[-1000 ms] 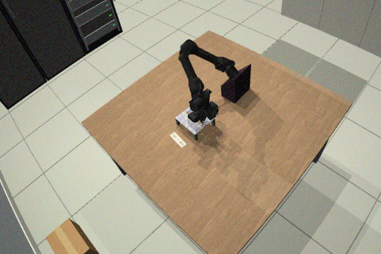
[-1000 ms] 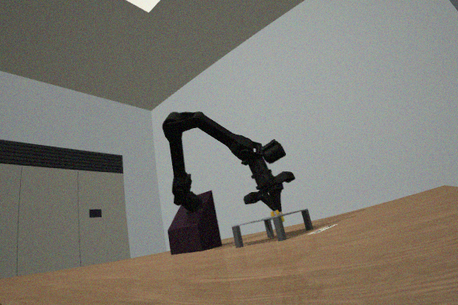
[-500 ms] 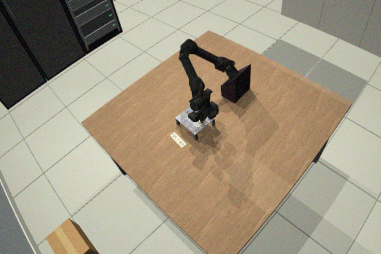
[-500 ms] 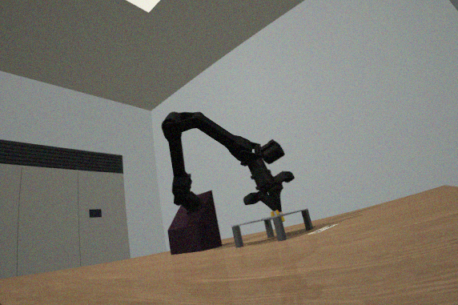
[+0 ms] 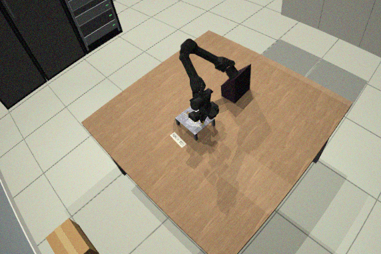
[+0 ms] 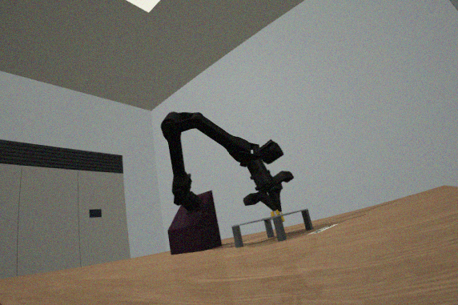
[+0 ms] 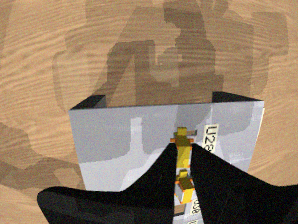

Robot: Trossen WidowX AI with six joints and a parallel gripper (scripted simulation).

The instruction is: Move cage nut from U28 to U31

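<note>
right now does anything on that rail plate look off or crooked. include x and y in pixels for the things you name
The cage nut (image 7: 183, 150) in the pincer (image 5: 198, 121) (image 6: 277, 210) (image 7: 181, 148) sits at the U28 label (image 7: 210, 137), the wrong hole per the task. Nothing looks spilled or broken.

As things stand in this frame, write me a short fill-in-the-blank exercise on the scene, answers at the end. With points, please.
The tool (image 5: 200, 122) (image 6: 279, 210) (image 7: 181, 148) is shut on a yellow cage nut (image 7: 183, 155). That nut is beside the printed label (image 7: 210, 138) reading ____. The rail plate (image 5: 196, 129) (image 6: 250, 222) (image 7: 107, 150) stands raised on ____ above the wooden table (image 5: 150, 127) (image 6: 340, 269) (image 7: 30, 65). In the top view, a cardboard box (image 5: 66, 237) sits on the ____.

Missing words: U28; legs; floor
</note>
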